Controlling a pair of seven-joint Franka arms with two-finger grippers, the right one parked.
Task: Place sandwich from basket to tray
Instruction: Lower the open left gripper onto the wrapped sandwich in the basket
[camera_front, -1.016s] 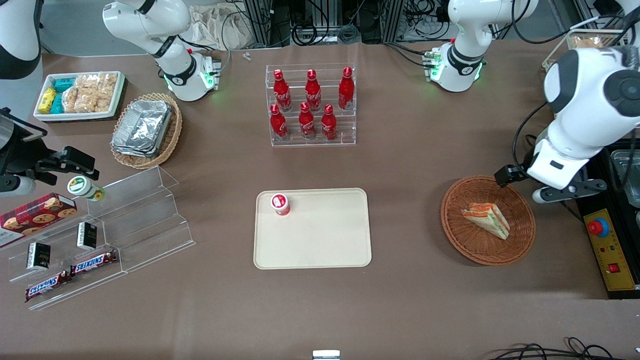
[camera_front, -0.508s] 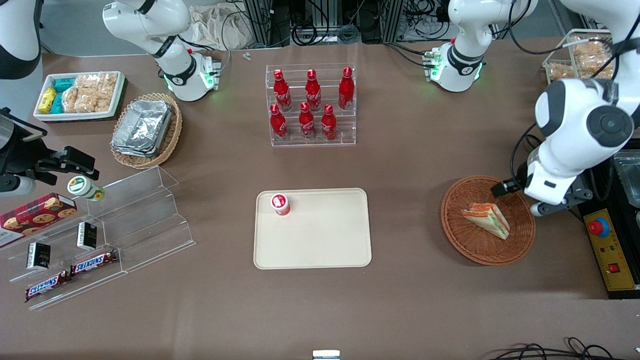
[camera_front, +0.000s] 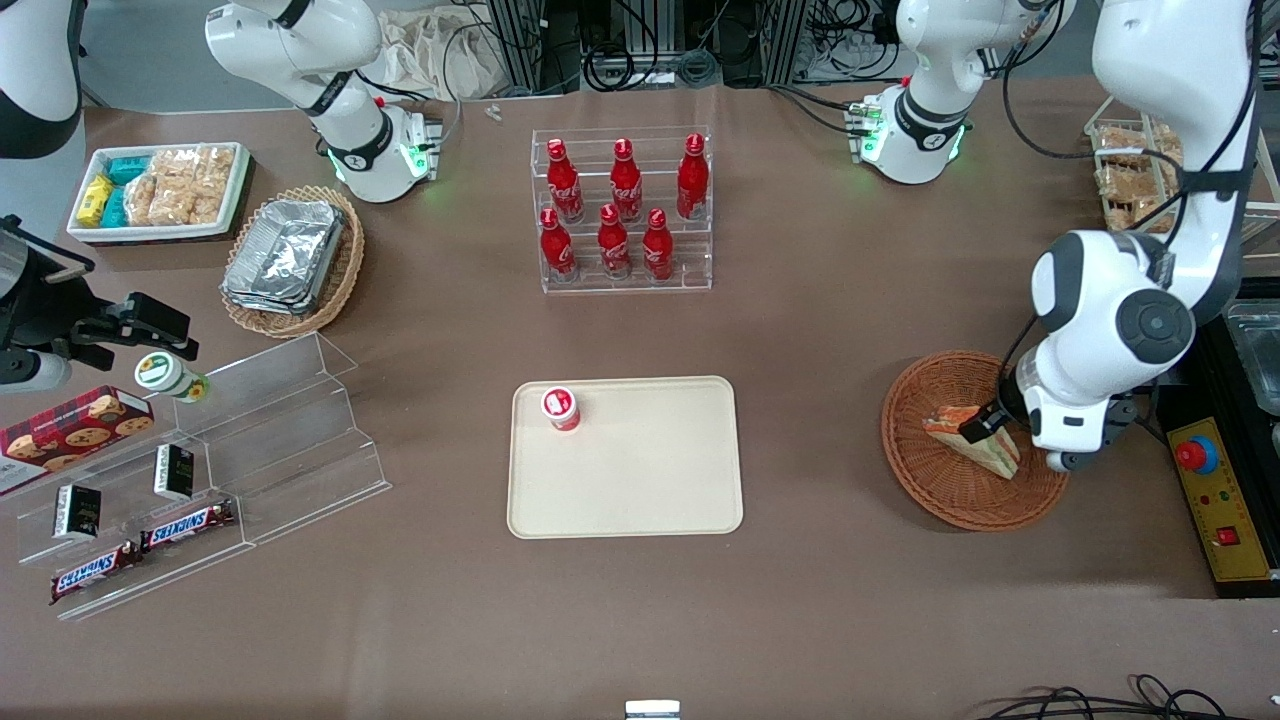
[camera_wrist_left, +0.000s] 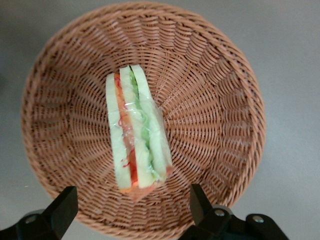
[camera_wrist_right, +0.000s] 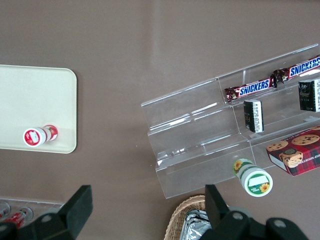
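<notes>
The sandwich, a wrapped wedge with orange and green filling, lies in the round reddish-brown wicker basket toward the working arm's end of the table. My gripper hovers open above the basket, its two black fingers standing wide on either side of the sandwich's broad end without touching it. The arm's wrist hides part of the sandwich in the front view. The cream tray lies mid-table.
A small red-lidded cup stands on the tray's corner. A rack of red bottles stands farther from the front camera. A yellow control box with a red button sits beside the basket. Clear snack shelves lie toward the parked arm's end.
The working arm moved down, bringing the gripper lower over the sandwich. The sandwich and basket have not moved.
</notes>
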